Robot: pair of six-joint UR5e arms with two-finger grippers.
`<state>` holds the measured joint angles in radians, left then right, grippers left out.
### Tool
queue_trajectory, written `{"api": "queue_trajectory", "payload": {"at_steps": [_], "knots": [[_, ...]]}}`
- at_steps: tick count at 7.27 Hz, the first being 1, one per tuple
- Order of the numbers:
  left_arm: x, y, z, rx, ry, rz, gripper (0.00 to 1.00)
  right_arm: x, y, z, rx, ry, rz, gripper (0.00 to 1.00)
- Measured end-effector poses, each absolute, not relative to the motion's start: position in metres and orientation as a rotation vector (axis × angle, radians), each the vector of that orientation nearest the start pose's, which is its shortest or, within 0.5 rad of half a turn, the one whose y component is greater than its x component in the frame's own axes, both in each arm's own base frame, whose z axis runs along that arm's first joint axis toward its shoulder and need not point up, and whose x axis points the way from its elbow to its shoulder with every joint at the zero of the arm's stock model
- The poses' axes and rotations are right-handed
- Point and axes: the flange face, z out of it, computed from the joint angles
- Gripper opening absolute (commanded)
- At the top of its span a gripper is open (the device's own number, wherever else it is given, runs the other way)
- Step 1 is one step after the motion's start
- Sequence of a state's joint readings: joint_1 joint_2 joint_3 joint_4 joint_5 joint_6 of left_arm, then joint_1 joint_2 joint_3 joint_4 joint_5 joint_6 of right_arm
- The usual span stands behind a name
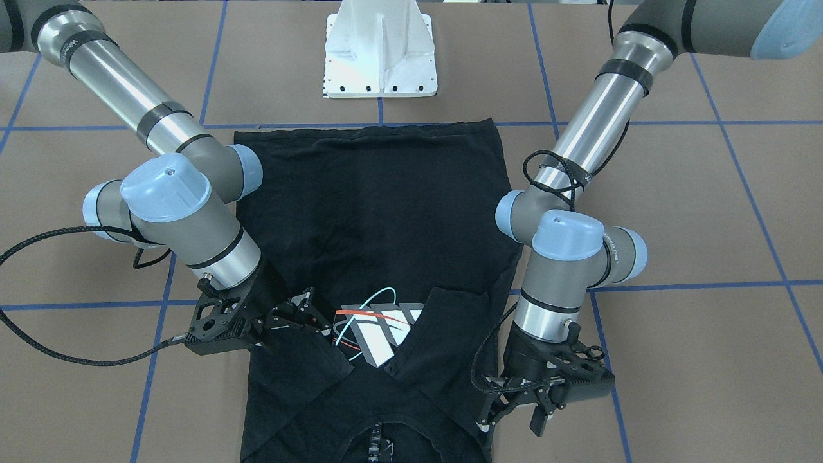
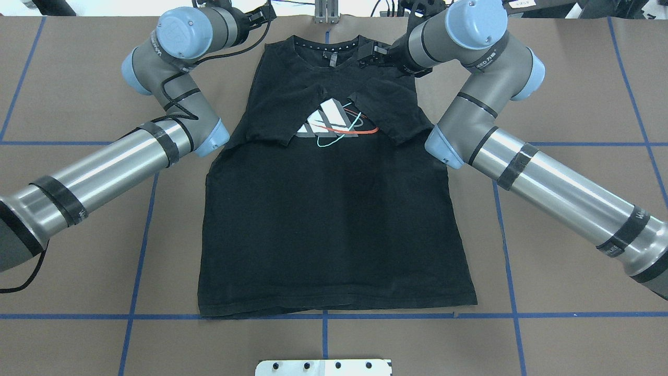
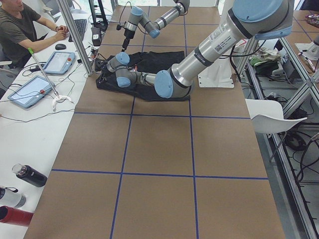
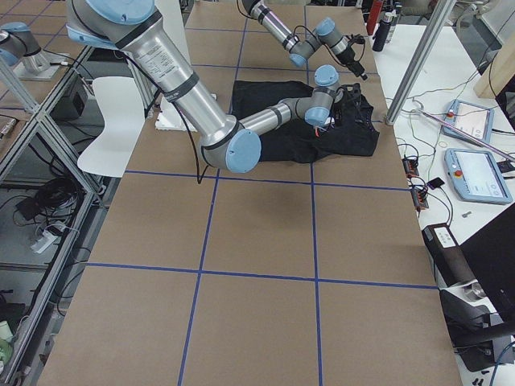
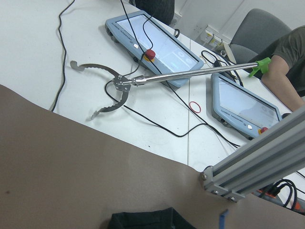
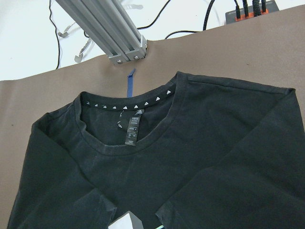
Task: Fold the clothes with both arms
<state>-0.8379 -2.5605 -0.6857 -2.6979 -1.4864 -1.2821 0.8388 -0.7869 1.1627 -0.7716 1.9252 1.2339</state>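
Two arms: smooth silver-grey tubes with rounded pale blue joint caps, the left arm and right arm either side of the shirt.
Shirt: soft black cotton, flat on the table, collar away from the robot.
Sleeves: both folded in over the chest, partly covering the white block logo.
Left claw: fingers apart, empty, beside the shoulder.
Right claw: fingers apart, holding nothing, over a folded sleeve.
Table: matte brown, blue tape grid.

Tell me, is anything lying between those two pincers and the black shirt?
Nothing visible does. The right pincer hangs directly over a folded-in sleeve of the T-shirt, and the left pincer hovers at its shoulder edge, well above the table.
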Motion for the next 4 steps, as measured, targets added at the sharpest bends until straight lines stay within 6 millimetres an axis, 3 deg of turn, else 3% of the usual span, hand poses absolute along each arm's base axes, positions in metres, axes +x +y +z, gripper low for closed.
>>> {"api": "queue_trajectory", "payload": {"at_steps": [3,4], "knots": [[0.513,-0.728,0.295,0.821,0.905,-0.338,0.96,-0.454,-0.653,0.267,0.383,-1.138,0.233,1.0],[0.524,-0.721,0.294,0.842,0.882,-0.269,0.89,-0.453,-0.653,0.27,0.381,-1.134,0.234,1.0]]}}
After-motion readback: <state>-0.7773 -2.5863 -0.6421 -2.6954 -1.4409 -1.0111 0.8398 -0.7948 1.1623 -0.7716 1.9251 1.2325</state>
